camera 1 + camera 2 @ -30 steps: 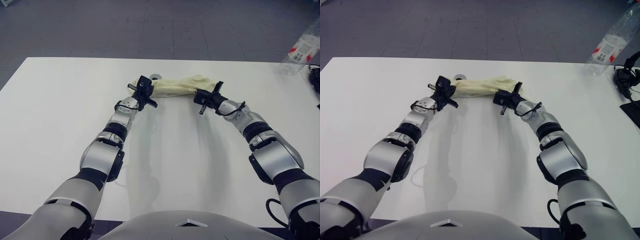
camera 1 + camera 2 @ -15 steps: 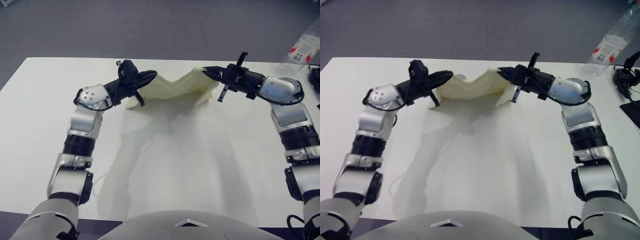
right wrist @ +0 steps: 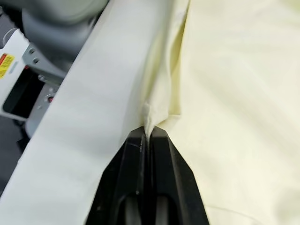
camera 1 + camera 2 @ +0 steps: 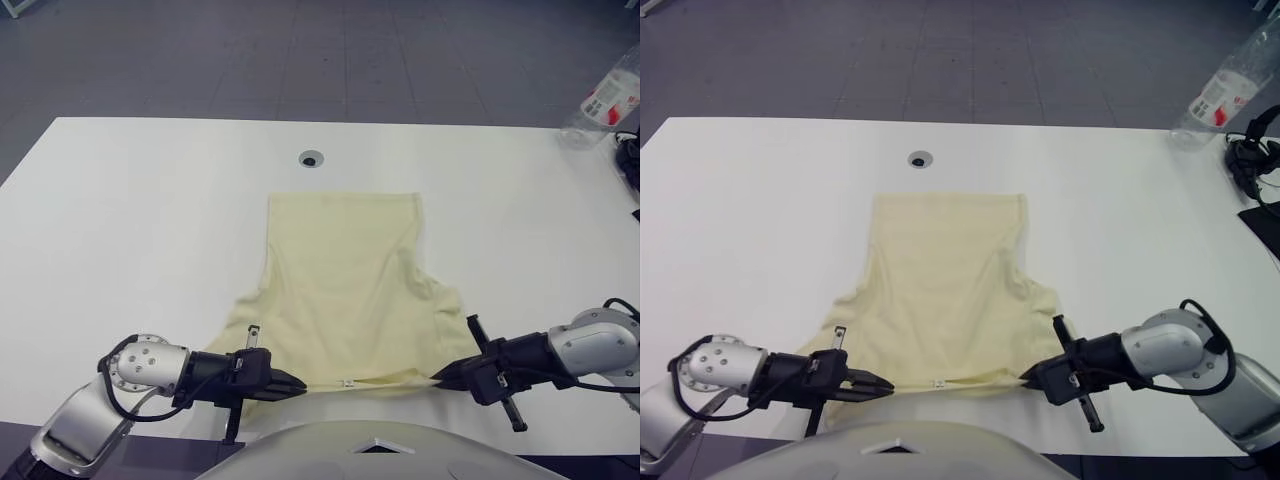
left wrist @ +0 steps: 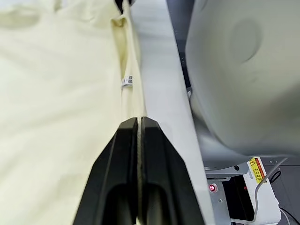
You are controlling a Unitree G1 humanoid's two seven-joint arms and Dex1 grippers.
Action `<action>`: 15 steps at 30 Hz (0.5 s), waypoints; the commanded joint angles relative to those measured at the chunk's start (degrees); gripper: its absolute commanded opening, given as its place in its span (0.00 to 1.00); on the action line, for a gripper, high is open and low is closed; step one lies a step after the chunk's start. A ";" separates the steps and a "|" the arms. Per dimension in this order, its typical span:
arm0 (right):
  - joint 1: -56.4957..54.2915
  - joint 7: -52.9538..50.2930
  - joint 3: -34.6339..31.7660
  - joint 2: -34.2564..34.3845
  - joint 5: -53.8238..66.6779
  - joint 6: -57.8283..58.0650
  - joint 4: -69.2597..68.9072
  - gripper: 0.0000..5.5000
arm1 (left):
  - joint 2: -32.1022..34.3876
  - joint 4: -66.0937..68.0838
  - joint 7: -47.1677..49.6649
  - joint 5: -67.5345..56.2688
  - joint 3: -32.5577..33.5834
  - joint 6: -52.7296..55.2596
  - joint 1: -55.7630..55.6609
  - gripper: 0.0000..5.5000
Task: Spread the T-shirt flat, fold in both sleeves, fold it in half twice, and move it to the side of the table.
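Note:
A pale yellow T-shirt lies spread on the white table, its far straight edge near the table's middle and its near edge stretched along the front edge. My left gripper is shut on the T-shirt's near left corner, seen close in the left wrist view. My right gripper is shut on the near right corner, seen close in the right wrist view. A small label shows on the hem between them.
A round hole sits in the table beyond the shirt. A clear plastic bottle lies at the far right corner, with black cables beside it. Wide bare table lies left and right of the shirt.
Both grippers have pulled the T-shirt from the far middle of the table back to the front edge, and the bunched cloth has opened out flat.

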 commanded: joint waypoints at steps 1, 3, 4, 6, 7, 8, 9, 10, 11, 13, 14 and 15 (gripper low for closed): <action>0.46 0.93 4.21 1.79 -3.04 1.10 0.02 0.00 | -1.88 2.59 2.54 4.12 -4.95 0.89 -0.29 0.00; 0.38 0.76 4.91 2.50 -3.60 1.57 0.22 0.00 | -2.47 3.20 3.52 4.90 -5.83 0.77 -0.19 0.00; 0.47 0.46 4.83 2.83 -3.72 1.72 0.46 0.00 | -2.77 3.20 4.34 5.21 -5.84 0.91 -0.10 0.00; 0.59 -0.09 4.59 3.28 -4.13 1.98 1.11 0.00 | -3.22 3.17 5.59 5.50 -5.81 1.35 -0.22 0.00; 0.72 -0.30 4.40 3.38 -4.34 2.04 1.53 0.00 | -3.31 2.91 5.85 5.29 -5.91 1.50 -0.19 0.00; 0.85 -0.37 4.29 3.41 -4.48 2.14 1.82 0.00 | -3.32 2.72 5.86 5.01 -6.07 1.53 -0.22 0.00; 1.07 -0.29 4.23 3.33 -4.38 2.13 2.00 0.00 | -3.26 2.30 5.85 4.70 -6.19 1.67 -0.21 0.00; 1.44 0.10 4.12 3.12 -3.74 2.01 1.93 0.00 | -3.23 2.08 5.79 4.46 -6.27 1.68 -0.25 0.06; 1.92 0.38 3.84 2.93 -2.85 2.26 1.55 0.05 | -3.30 1.90 5.62 3.94 -6.22 1.61 -0.17 0.09; 1.97 0.55 3.53 3.15 -1.57 3.52 1.02 0.11 | -3.76 1.71 5.19 1.98 -5.68 1.64 0.06 0.16; 1.81 0.80 3.44 3.31 -0.84 3.86 0.94 0.14 | -4.11 1.53 5.05 0.63 -5.12 1.76 0.13 0.19; 1.58 1.00 3.15 3.61 0.46 4.59 0.71 0.16 | -4.46 1.24 4.99 -0.91 -4.48 1.93 0.20 0.22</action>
